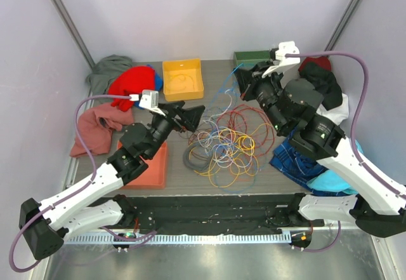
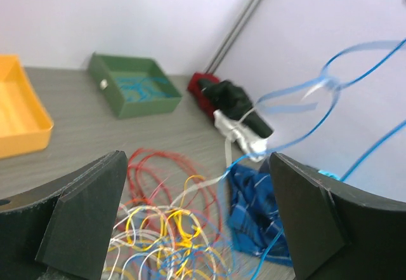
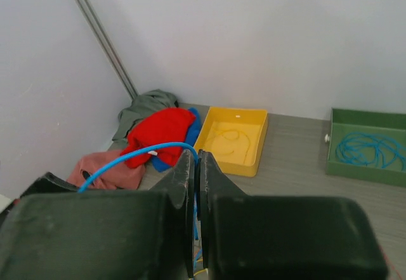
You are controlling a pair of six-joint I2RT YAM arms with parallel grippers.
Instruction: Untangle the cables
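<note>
Right gripper (image 3: 198,185) clamped on a blue cable (image 3: 136,155) raised over the tangled cables (image 1: 225,143) between the arms, left gripper (image 1: 195,116) spread wide beside them; pulling further may drag snagged loops or tighten knots.

Cables (image 1: 225,141) lie centre — tray (image 1: 183,96) behind them leftward, box (image 1: 250,56) behind rightward.

Robotics lab test cell. Evidence: plain white enclosure walls (image 1: 209,13) with metal corner posts (image 1: 66,20); grey wood-grain counter (image 1: 212,70); left arm (image 1: 95,185) and right arm (image 1: 346,156) mounted at its near edge; yellow tray (image 1: 185,96), green tray (image 1: 250,56) and orange tray (image 1: 152,169) laid out.
</note>
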